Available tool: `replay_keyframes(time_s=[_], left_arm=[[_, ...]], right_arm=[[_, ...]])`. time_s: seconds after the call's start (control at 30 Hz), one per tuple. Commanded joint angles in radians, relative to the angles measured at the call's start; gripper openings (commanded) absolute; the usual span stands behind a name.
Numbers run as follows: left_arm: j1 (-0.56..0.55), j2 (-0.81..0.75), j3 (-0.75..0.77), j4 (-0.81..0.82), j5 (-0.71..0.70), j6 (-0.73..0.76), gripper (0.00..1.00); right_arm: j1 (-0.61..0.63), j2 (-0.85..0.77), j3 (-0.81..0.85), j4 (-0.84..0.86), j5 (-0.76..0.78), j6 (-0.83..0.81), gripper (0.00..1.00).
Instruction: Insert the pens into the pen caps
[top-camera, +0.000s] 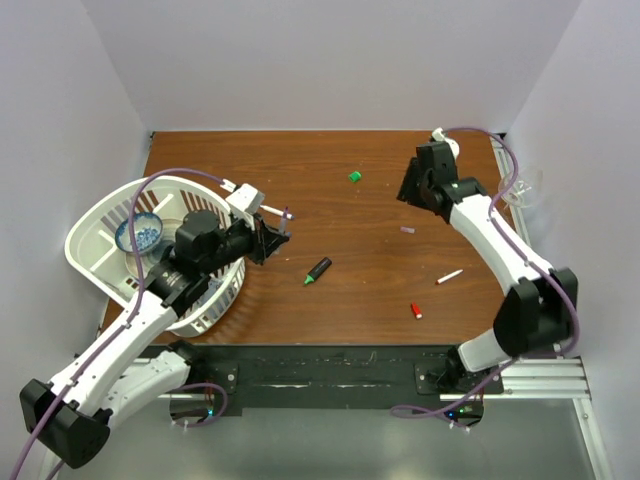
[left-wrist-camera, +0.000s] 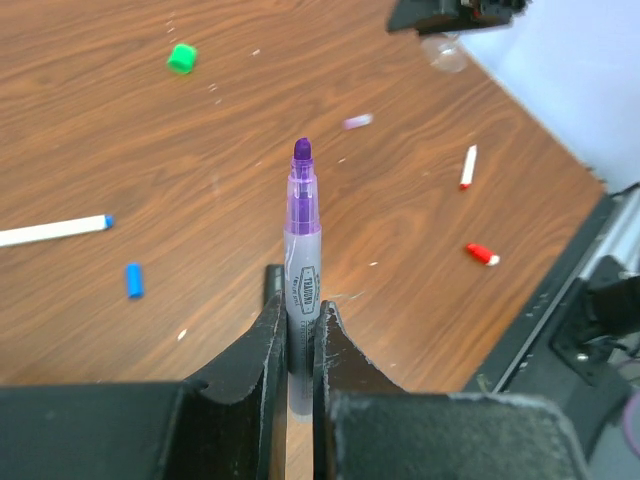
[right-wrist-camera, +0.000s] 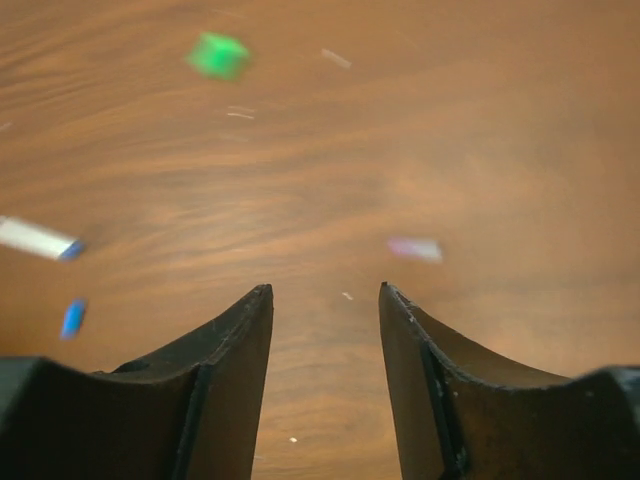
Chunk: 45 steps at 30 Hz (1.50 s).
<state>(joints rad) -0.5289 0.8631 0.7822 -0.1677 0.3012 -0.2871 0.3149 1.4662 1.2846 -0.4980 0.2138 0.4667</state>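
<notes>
My left gripper (left-wrist-camera: 298, 296) is shut on a grey pen with a purple tip (left-wrist-camera: 303, 215) and holds it above the table; in the top view this gripper (top-camera: 278, 234) is beside the basket. My right gripper (right-wrist-camera: 323, 292) is open and empty, above the table's far right (top-camera: 408, 188). A pale purple cap (right-wrist-camera: 415, 248) lies just ahead of it. On the table lie a black marker with a green tip (top-camera: 318, 270), a green cap (top-camera: 354, 176), a red-tipped white pen (top-camera: 450, 276), a red cap (top-camera: 416, 311), a blue-tipped white pen (left-wrist-camera: 55, 230) and a blue cap (left-wrist-camera: 133, 280).
A white basket (top-camera: 95, 225) holding a blue patterned bowl (top-camera: 138, 235) stands tilted at the left edge, under the left arm. A clear glass (top-camera: 527, 185) sits off the table's right edge. White walls close in the back and both sides.
</notes>
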Motion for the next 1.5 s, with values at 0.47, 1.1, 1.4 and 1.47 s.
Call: replay_keyframes(time_s=[0.47, 1.1, 1.4, 1.47], left_arm=[[-0.002, -0.084, -0.024, -0.03, -0.083, 0.08, 0.0], [-0.002, -0.085, -0.032, -0.024, -0.08, 0.086, 0.0], [-0.002, -0.087, -0.04, -0.02, -0.088, 0.086, 0.0], [-0.002, -0.085, -0.041, -0.018, -0.088, 0.085, 0.0]], right_arm=[[-0.003, 0.408, 0.329, -0.6, 0.341, 1.13, 0.51], [-0.06, 0.563, 0.36, -0.597, 0.291, 1.218, 0.51], [-0.066, 0.632, 0.397, -0.625, 0.262, 1.234, 0.52], [-0.069, 0.643, 0.397, -0.625, 0.262, 1.236, 0.52]])
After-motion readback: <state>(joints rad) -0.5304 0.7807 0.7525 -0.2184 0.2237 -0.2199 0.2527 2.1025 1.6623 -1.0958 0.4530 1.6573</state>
